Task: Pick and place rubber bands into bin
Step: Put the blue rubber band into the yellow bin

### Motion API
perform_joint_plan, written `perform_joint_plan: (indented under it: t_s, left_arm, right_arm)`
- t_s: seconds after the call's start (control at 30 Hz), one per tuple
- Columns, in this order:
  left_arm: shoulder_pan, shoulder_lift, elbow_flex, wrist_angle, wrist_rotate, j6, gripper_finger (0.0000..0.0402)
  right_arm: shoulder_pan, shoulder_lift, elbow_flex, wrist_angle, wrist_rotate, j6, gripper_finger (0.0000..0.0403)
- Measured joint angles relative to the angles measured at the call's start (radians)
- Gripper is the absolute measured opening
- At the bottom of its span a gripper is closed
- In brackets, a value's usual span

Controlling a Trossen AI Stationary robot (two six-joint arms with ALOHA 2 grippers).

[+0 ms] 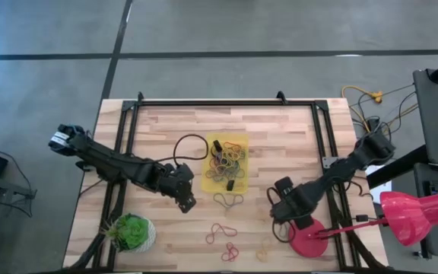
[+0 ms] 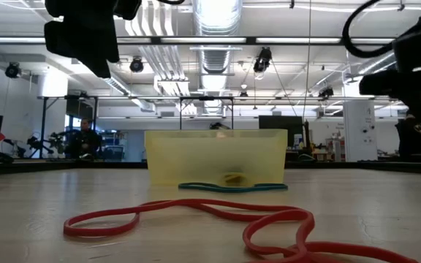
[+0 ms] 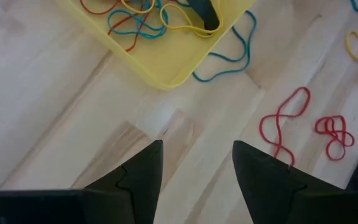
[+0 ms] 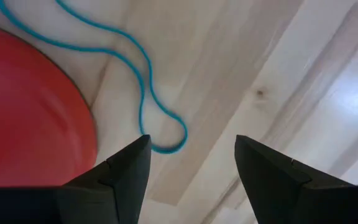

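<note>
**Now: two open grippers, loose bands left to gather**

From the high view, we see the bin point(image 1: 227, 144) sitting mid-worktop point(image 1: 166, 122) with a heap of rubber bands point(image 1: 227, 164) already inside it. Our left gripper point(image 1: 187, 202) hovers just off the bin's near-left corner; our right gripper point(image 1: 280, 215) hangs beside the red disc point(image 1: 308, 237). Loose bands lie in front of the bin: a red band point(image 1: 220, 231), another red one point(image 1: 230, 250) and a yellow band point(image 1: 263, 250).

From the low view, the bin stands upright, a teal band point(image 2: 232, 187) lying against its front wall, the red loop nearest the camera.

Through the left wrist, our fingers point(image 3: 138, 174) stand apart and empty over bare wood; the teal band curls around the bin's corner.

Through the right wrist, fingers point(image 4: 126, 171) spread wide, empty, with the end loop of a blue band point(image 4: 143, 93) between them, its other end running past the disc.

We judge the right should drop straight down, pinch that end loop flat against the wood, and lift clear of the disc before carrying it over.
</note>
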Motion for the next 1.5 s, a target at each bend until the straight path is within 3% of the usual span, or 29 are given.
perform_joint_plan:
  t_s: [0.57,0.87,1.0,1.33,1.5]
  left_arm:
    - [0.000,0.000,0.000,0.024,-0.001,-0.025,0.0178]
    - [0.001,0.000,0.000,0.024,-0.002,-0.023,0.0178]
    - [0.001,-0.001,0.000,0.020,-0.002,-0.023,0.0178]
    - [0.001,-0.001,0.000,0.020,-0.002,-0.022,0.0178]
    - [0.001,-0.001,0.000,0.020,-0.001,-0.022,0.0178]
  right_arm:
    - [0.010,0.054,-0.079,0.189,-0.111,0.111,0.0219]
    - [0.013,0.059,-0.130,0.257,-0.059,0.111,0.0213]
    - [0.013,0.063,-0.151,0.275,-0.062,0.116,0.0178]
    - [0.014,0.077,-0.160,0.304,-0.063,0.123,0.0040]
    - [0.004,0.077,-0.161,0.306,-0.048,0.207,0.0010]
